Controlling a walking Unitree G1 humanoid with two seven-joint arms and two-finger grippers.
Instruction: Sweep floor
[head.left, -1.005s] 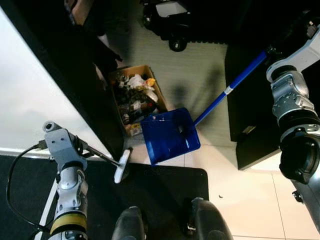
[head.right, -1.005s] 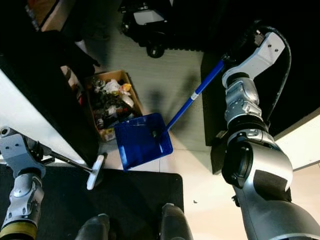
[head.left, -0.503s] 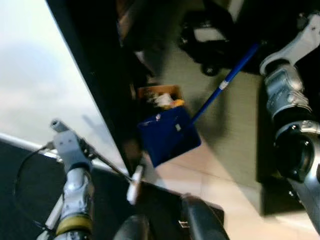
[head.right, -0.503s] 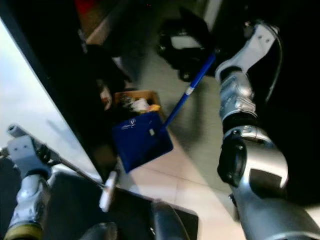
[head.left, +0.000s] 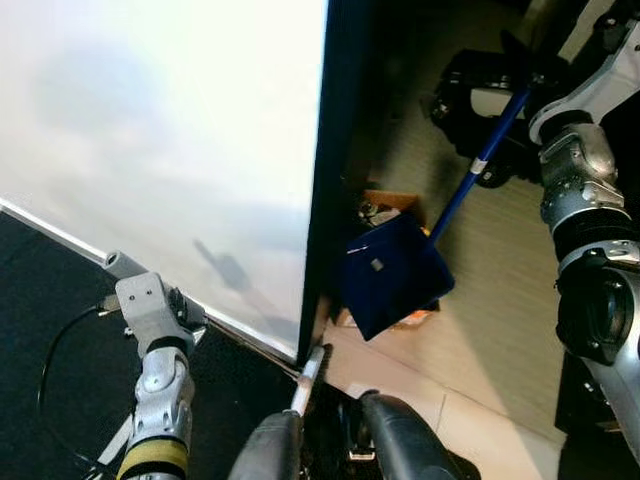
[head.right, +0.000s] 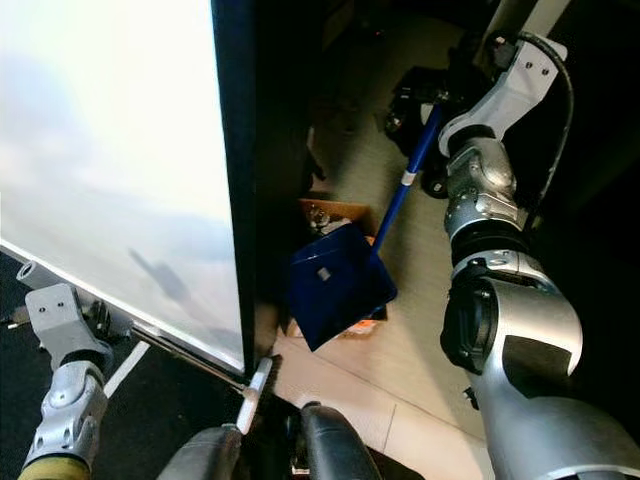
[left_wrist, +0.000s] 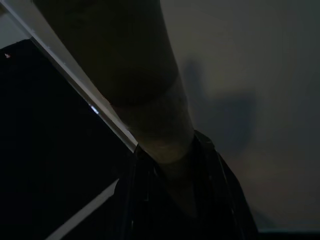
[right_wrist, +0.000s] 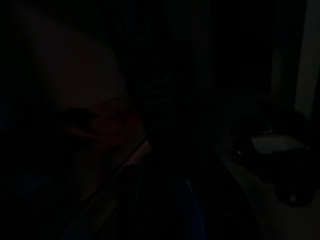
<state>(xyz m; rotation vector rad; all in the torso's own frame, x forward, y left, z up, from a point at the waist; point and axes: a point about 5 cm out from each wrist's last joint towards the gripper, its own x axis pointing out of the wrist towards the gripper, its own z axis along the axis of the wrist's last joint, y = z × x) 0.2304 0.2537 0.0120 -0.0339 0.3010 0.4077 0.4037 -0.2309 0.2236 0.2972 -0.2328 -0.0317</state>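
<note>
The view has swung toward the white wall, the blue dustpan now covers the rubbish box; left claw closed on the broom handle, right claw holding the dustpan handle.

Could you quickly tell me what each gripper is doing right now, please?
Left gripper: closed on the broom handle.
Right gripper: holding the blue dustpan handle; fingers cannot be told.

Cardboard box mostly hidden behind blue dustpan, contents too small to tell. Dustpan handle's top end lost in shadow, upper right of frame. Broom head just in front of robot's legs, by the wall's corner. Right wrist view nearly black; nothing made out w/ certainty.
</note>
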